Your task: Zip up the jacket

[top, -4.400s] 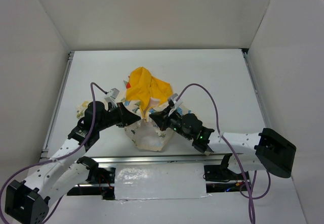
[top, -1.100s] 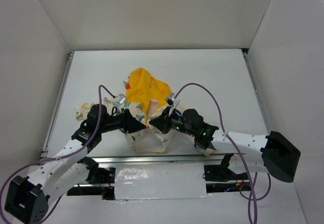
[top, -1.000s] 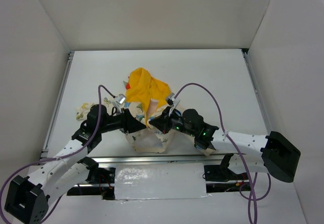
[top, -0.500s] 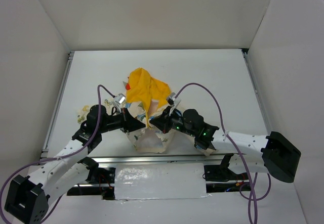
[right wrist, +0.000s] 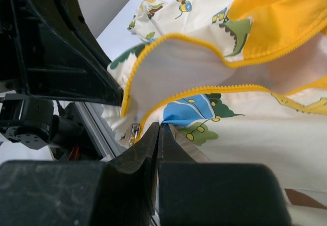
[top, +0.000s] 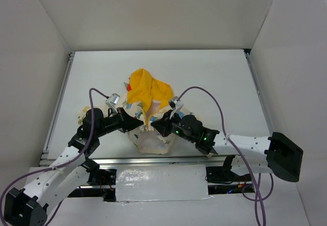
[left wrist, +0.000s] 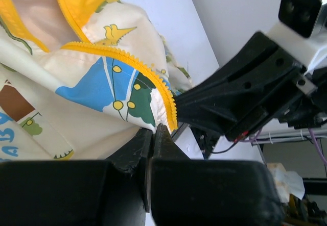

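The jacket (top: 148, 98) lies bunched near the table's front edge, its yellow-orange hood toward the back and its cream printed body toward me. My left gripper (top: 139, 124) is shut on the jacket's front edge beside the yellow zipper teeth (left wrist: 153, 80), as the left wrist view shows (left wrist: 152, 129). My right gripper (top: 154, 125) is shut on the other front panel just below its zipper teeth (right wrist: 214, 91), as the right wrist view shows (right wrist: 160, 128). A small metal zipper slider (right wrist: 135, 132) hangs at the bottom of the opening, left of my right fingers. The front is open.
The metal rail (top: 168, 159) of the table's front edge lies right below the jacket. A foil-covered patch (top: 161, 184) sits between the arm bases. White walls enclose the table on three sides. A purple cable (top: 214, 108) loops above my right arm.
Both grippers have stayed shut on the jacket's front edges. The left arm has moved only slightly and the jacket's lower body has stayed nearly in place.
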`<state>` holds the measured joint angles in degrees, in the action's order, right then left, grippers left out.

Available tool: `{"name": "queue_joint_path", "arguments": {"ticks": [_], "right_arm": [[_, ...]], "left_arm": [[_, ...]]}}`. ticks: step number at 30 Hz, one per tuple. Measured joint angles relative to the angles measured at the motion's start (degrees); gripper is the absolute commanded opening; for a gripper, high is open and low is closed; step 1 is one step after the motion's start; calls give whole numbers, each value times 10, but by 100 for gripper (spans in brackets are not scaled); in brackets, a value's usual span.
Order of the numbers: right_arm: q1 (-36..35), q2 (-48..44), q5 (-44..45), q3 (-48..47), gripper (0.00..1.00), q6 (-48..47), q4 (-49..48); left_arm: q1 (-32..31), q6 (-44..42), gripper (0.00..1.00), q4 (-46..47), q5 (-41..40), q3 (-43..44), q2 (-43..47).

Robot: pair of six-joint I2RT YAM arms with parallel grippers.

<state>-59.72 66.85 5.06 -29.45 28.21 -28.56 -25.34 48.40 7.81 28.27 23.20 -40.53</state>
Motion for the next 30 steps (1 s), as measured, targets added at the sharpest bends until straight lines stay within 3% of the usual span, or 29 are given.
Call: {"name": "queue_joint_path", "arguments": {"ticks": [10,30], "right_arm": [[-70,-27,119,29,0,37,-22],[-74,-9,184,19,0,7,-57]], "left_arm": [[-1,1,0,-39,-70,0,35],[-1,-1,0,-48,-72,0,24]]}}
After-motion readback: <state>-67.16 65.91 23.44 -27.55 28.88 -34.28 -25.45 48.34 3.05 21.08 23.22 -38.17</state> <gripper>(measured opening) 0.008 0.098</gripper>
